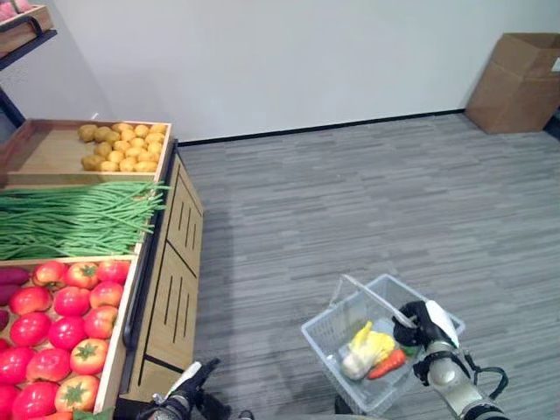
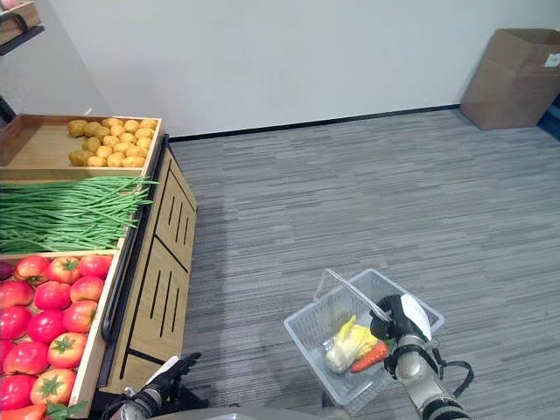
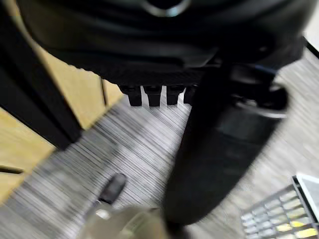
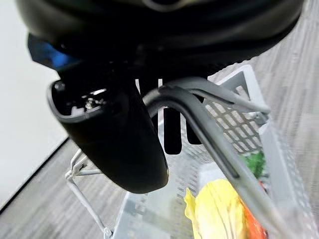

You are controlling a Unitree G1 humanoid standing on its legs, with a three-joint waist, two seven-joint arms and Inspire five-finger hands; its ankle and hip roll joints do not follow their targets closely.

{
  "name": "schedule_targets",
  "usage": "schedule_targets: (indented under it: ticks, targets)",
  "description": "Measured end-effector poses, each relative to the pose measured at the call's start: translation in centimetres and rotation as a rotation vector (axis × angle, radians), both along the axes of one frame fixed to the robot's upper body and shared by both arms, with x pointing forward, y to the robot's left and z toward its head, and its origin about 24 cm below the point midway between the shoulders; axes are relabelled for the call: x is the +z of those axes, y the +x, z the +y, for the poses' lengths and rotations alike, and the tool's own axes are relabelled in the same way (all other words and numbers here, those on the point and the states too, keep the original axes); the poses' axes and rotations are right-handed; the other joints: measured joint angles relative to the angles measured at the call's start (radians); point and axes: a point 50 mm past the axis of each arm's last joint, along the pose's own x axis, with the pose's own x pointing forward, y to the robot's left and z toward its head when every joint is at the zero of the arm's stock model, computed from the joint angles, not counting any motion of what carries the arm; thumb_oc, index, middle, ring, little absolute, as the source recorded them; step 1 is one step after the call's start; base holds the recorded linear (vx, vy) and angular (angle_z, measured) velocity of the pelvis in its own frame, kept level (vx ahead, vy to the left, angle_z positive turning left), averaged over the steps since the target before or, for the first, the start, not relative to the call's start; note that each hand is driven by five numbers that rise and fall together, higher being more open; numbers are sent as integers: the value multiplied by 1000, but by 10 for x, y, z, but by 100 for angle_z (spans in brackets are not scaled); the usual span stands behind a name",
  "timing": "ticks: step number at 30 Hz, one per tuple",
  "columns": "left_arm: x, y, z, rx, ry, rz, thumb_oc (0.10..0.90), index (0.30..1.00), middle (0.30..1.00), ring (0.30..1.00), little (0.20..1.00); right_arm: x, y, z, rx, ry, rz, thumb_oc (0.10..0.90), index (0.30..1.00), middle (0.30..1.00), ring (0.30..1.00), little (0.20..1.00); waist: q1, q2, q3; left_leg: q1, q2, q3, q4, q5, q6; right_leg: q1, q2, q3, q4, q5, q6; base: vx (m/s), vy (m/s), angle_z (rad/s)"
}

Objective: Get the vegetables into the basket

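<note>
1. The right hand (image 1: 423,322) is curled round the grey handle (image 4: 199,107) of a pale grey plastic mesh basket (image 1: 328,337). The basket hangs just below that hand, above grey striped carpet (image 1: 350,201).
2. Inside the basket, directly beneath the right hand, lie a yellow-and-white leafy vegetable (image 1: 363,348) and an orange carrot (image 1: 388,363), touching each other.
3. The left hand (image 1: 188,389) is low beside the front of a wooden produce stand (image 1: 171,289), well apart from the basket. Its fingers look fairly straight and it holds nothing.
4. On the stand, beyond the left hand, are red round tomatoes (image 1: 66,328), a bed of long green beans (image 1: 79,219) and a pile of small yellow potatoes (image 1: 122,144).
5. Handling, as a judgement: the tomatoes are probably smooth, slippery and easily bruised, so cup one gently round its middle. The beans are thin and floppy; gather a bundle mid-length. The potatoes seem firm and forgiving.
</note>
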Motion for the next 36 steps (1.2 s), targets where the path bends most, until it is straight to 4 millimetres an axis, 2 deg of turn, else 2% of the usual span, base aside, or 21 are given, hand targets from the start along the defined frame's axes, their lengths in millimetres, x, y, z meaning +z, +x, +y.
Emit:
schedule_targets:
  ticks: [5,11,15,21,25,36]
  targets:
    - [-12,-18,4,155,54,58,900,1000,1000,1000,1000,-6,-7,-8,-30,-23,49,400,300,300,300,300,8,3,-18,-14,1,-3,2,1,-1,-12,1,-3,0,-4,4,0,0,0]
    - [-25,-56,-1,235,79,218,900,1000,1000,1000,1000,-9,-11,-18,-67,-53,97,400,300,300,300,300,10,5,-24,-29,1,-4,5,3,-5,-27,0,-5,0,1,-3,0,0,0]
    - [-27,-73,-5,307,55,259,900,1000,1000,1000,1000,-9,-14,-32,-151,-71,125,400,300,300,300,300,33,16,-15,-39,3,-6,5,1,-1,-35,1,-10,0,-2,0,-2,-23,3]
    - [-30,-73,-14,505,-20,258,900,1000,1000,1000,1000,-4,-7,-44,-242,-76,131,400,300,300,300,300,40,47,11,-64,3,-16,5,8,-1,-53,1,-20,0,-3,3,-1,-19,5]
    - [-31,-72,-20,546,-45,260,900,1000,1000,1000,1000,-4,-7,-46,-265,-68,129,400,300,300,300,300,41,73,22,-74,5,-18,5,11,-4,-61,2,-24,0,0,-1,0,-5,1]
    - [-31,-62,-22,549,-52,235,900,1000,1000,1000,1000,-3,-11,-54,-322,-70,146,400,300,300,300,300,40,75,58,-74,6,-20,5,12,-7,-60,4,-27,0,-2,-8,0,0,0]
